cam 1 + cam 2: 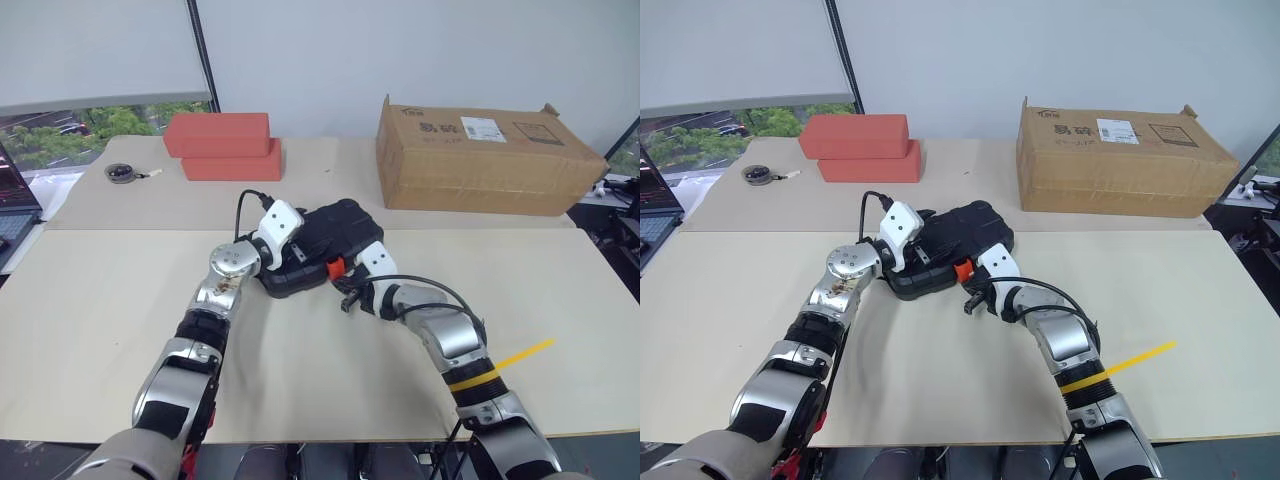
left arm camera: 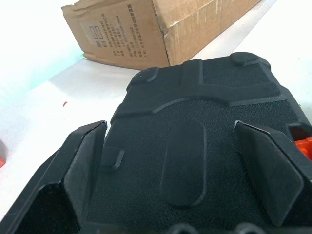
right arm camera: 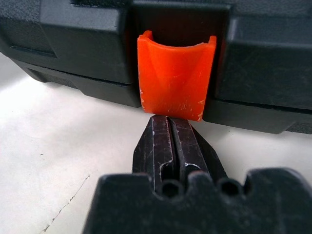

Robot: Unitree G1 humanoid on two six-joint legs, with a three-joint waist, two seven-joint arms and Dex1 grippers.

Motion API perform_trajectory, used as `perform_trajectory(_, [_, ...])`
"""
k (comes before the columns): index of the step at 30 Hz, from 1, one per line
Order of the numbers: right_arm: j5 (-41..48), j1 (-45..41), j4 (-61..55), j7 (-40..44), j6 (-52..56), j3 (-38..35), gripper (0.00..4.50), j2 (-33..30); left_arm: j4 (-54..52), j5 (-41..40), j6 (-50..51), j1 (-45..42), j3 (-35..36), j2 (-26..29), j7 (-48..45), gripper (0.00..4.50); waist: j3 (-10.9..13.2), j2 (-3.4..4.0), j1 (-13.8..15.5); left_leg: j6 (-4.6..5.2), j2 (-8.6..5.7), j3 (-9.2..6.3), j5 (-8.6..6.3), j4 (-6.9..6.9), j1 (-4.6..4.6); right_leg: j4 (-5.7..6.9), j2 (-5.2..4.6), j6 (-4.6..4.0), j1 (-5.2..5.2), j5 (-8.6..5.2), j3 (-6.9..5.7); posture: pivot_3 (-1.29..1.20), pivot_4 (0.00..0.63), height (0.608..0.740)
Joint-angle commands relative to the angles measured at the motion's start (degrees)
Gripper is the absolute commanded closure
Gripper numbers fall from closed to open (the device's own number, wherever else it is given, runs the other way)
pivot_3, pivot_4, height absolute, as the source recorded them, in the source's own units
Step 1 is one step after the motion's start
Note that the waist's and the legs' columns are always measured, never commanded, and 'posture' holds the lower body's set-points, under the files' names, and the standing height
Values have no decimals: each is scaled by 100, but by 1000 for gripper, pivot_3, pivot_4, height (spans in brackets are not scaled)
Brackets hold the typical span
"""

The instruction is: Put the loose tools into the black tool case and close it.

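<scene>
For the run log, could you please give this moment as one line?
black tool case: lid down on table | left gripper: open, over lid | right gripper: shut, tips at orange latch | latch: sticking out

Black tool case [image 1: 325, 245] shut, mid-table, prob. unlatched

A lab or office test room: a wide beige table [image 1: 100, 300] stands against a plain white wall [image 1: 400, 50]. Behind it, a window [image 1: 60, 125] with a roller blind; a laptop [image 1: 15, 210] at its left edge; a cardboard box [image 1: 480, 155] on it.
</scene>
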Motion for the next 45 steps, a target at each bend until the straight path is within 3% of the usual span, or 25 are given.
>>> perform_trajectory(1, [2,-86,-450,16,-150,-184,4442,-143,347,108,354,306,-159,-100,-12,0,0,0,5,0,0,0,0,0,0,0,0,0,0,0,0,0,150,712])
perform_trajectory(7, [72,473,-803,229,-381,-259,4442,-552,-26,-335,406,258,324,36,-39,0,-3,4,18,5,-1,-1,-5,-3,-2,-10,-4,0,1,-1,-1,0,150,712])
perform_trajectory(16, [709,1019,-1435,1131,-932,-651,4442,-1008,-1371,-1009,805,710,1158,1214,-385,0,7,-2,-132,34,16,8,31,-18,-38,-7,29,-2,-50,-2,5,0,150,712])
perform_trajectory(28, [255,54,-165,975,-1473,-355,4442,-452,-2836,-1212,1533,1705,1394,1293,101,0,12,-4,36,-13,38,9,4,-9,-56,-14,48,-14,-56,-8,4,0,150,712])
perform_trajectory(32, [326,62,-260,1032,-1457,-444,4442,-487,-3168,-1437,1741,1993,1686,1420,161,0,12,-4,-16,-16,39,12,15,-13,-56,-11,53,-17,-59,-9,4,0,150,712])
perform_trajectory(37, [683,720,-697,1345,-1450,-993,4442,-1060,-3790,-1938,2177,2777,2230,1650,34,0,13,-3,-37,-25,45,11,14,-19,-55,-11,54,-19,-61,-10,3,0,150,712])
perform_trajectory(41, [800,1176,-462,1738,-2071,-1418,4442,-1529,-4043,-2083,2296,3496,2458,1833,-37,0,17,-1,0,-22,42,13,-5,-17,-53,-19,50,-21,-56,-12,4,0,150,712])
perform_trajectory(43, [944,1316,36,1967,-2507,-1835,3902,-1747,-4083,-1912,1846,4081,2591,1874,-94,0,19,-4,4,-24,41,13,-8,-16,-55,-24,50,-21,-59,-13,4,0,150,712])
perform_trajectory(45, [1059,1321,569,2083,-2868,-2163,3447,-1853,-4266,-1875,2006,4637,2492,1997,-269,0,20,-2,-1,-32,42,13,-14,-15,-48,-25,46,-21,-56,-13,6,0,150,712])
